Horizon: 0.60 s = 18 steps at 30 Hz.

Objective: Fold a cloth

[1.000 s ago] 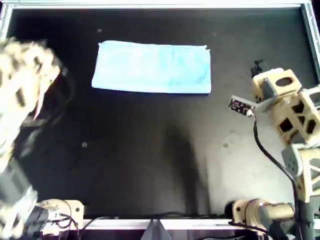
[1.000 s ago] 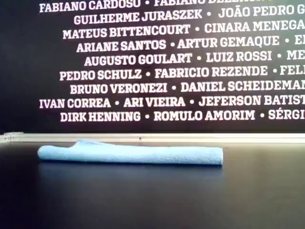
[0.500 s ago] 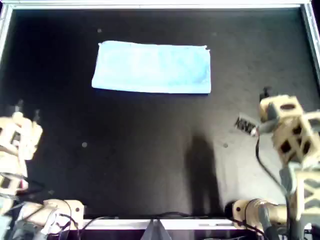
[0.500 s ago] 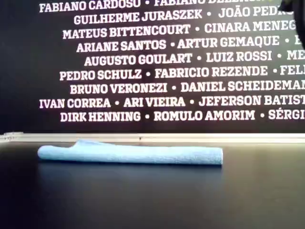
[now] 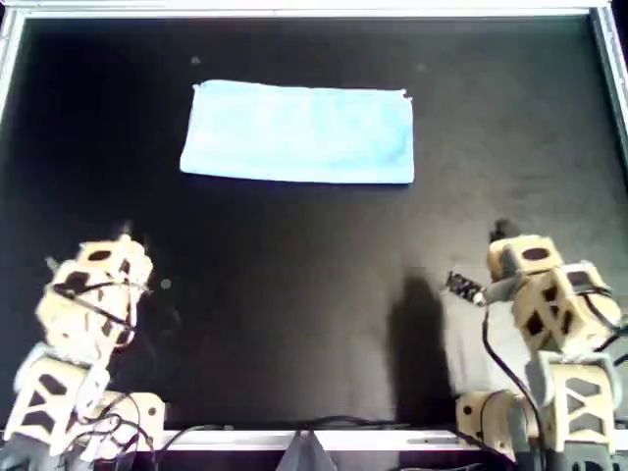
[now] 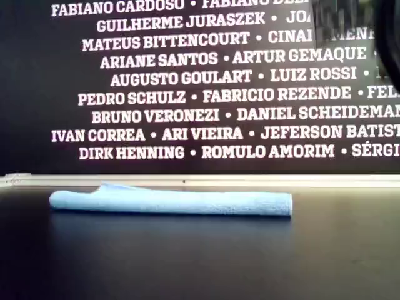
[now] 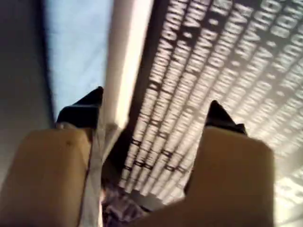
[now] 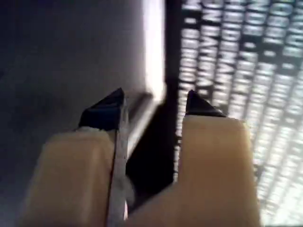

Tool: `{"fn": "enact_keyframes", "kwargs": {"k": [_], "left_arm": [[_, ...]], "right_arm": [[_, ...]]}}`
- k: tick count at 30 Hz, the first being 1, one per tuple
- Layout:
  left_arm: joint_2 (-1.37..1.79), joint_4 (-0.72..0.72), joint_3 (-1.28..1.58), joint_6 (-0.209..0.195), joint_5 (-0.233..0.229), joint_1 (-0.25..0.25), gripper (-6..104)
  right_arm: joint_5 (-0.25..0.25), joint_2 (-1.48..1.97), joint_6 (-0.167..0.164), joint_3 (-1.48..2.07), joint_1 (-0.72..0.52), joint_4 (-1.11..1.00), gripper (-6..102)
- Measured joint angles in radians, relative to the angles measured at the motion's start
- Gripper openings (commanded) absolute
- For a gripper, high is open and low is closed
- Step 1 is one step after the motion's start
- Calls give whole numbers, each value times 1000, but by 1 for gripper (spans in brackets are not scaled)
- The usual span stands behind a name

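The light blue cloth (image 5: 299,132) lies folded into a flat rectangle on the black table, toward the overhead view's top, left of centre. The exterior view shows the cloth (image 6: 169,202) as a low strip in front of the far rail. In the left wrist view my left gripper (image 7: 156,106) is open and empty, with a patch of cloth (image 7: 78,47) far beyond its fingers. My right gripper (image 8: 156,101) is open too, holding nothing, facing bare table and the lettered wall. One arm (image 5: 93,294) sits at the overhead view's lower left, another arm (image 5: 535,294) at its lower right, both far from the cloth.
A pale metal rail (image 5: 314,10) frames the black table (image 5: 294,275). Behind it stands a dark wall with white names (image 6: 206,94). A dark blurred shape (image 6: 375,25) shows at the exterior view's upper right. Cables run along the overhead view's bottom edge.
Both arms have drawn back toward the overhead view's bottom edge, away from the cloth. The cloth has not moved.
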Motion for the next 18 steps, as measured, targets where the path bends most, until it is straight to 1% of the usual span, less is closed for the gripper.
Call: {"fn": "enact_keyframes", "kwargs": {"k": [9, 18], "left_arm": [[6, -11, 130, 0, 0, 0, 75], [6, -14, 193, 0, 0, 0, 75]], "right_arm": [[0, 6, 0, 146, 0, 0, 51], [0, 8, 0, 170, 0, 0, 51]]}}
